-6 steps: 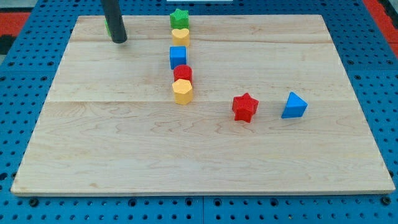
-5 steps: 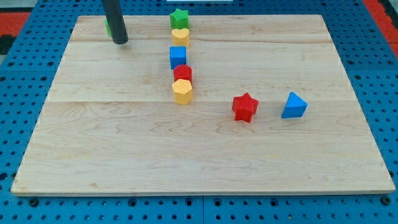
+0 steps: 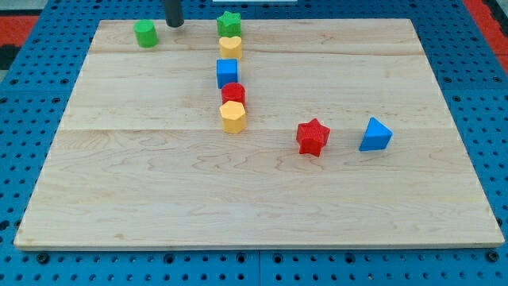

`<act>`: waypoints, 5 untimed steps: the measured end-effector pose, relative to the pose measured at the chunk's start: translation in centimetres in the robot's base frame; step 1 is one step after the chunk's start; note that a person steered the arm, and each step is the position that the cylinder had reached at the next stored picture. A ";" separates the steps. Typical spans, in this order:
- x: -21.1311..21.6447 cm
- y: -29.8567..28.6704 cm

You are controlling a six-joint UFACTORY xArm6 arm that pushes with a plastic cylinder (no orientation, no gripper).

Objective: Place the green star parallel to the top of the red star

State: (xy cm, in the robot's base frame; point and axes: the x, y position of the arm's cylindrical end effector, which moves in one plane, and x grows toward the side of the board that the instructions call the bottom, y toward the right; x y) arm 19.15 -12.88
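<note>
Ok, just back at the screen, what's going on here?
My tip sits at the wooden board's top edge, between the green rounded block and the green star block, touching neither. The green star heads a column of blocks; the red star block lies apart, lower right. The push hasn't begun.

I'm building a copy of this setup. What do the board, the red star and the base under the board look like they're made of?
Board: light wood, matt, with visible grain and plank seams. Red star: likely plastic, perhaps 3D-printed; its surface looks finely ridged. Base: blue panel with regular rows of holes, probably pegboard; material unclear.
</note>
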 end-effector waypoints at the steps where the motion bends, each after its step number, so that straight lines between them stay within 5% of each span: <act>1: 0.1 5.0; 4: 6.8 20.3; 5: 10.8 18.8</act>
